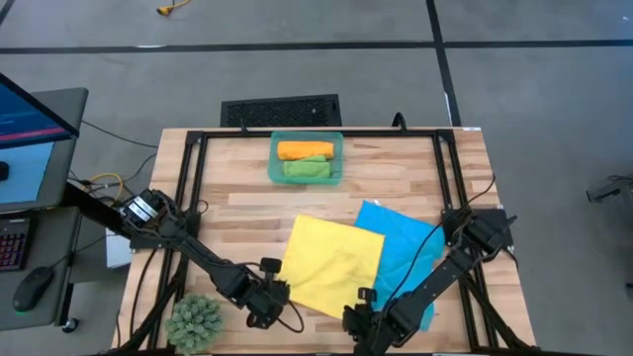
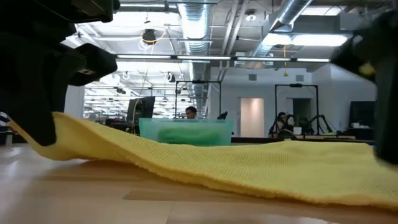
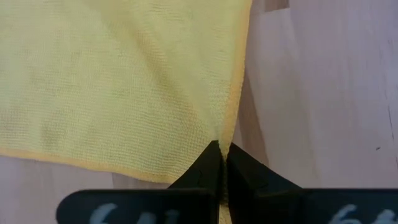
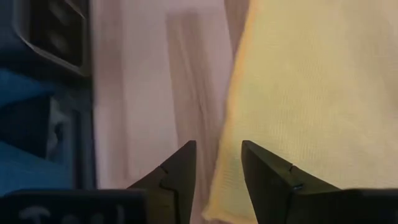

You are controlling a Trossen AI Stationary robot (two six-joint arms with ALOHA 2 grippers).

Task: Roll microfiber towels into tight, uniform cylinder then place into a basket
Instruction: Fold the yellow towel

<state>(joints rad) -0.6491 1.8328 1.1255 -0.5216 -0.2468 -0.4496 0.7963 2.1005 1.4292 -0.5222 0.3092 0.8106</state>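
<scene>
A yellow towel lies spread in the table's middle, its right part over a blue towel. My left gripper is shut on the yellow towel's near left corner. My right gripper stands open at the towel's near right corner. The towel's edge runs in the gap between the open fingers; whether they touch it I cannot tell. At the far side, the teal basket holds an orange roll and a green roll. My left gripper pinches the yellow towel at its near left corner between its two shut fingers, slanting down from above. That corner is raised off the wood. The cloth slopes down slack from it, and the rest lies on the table.
A spiky green plant ball sits at the near left corner, close to my left arm. Black frame rails run along the table's left, right and far sides. A monitor and keyboard stand off the table's left.
</scene>
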